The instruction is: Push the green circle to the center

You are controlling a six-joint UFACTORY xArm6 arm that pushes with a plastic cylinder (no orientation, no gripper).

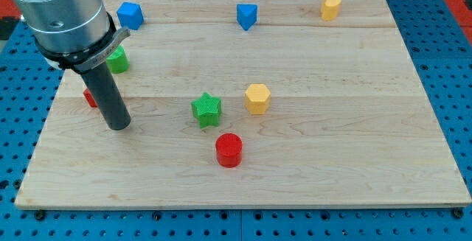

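Camera view: the green circle sits near the board's left edge, half hidden behind the arm. My tip, a bare rod with no pincer, rests below it. I should circle left of it, then push rightward, steering clear of the green star.

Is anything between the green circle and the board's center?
Yes. The green star sits near the center, down and to the view's right of the green circle, close to that path. My tip is below the circle.
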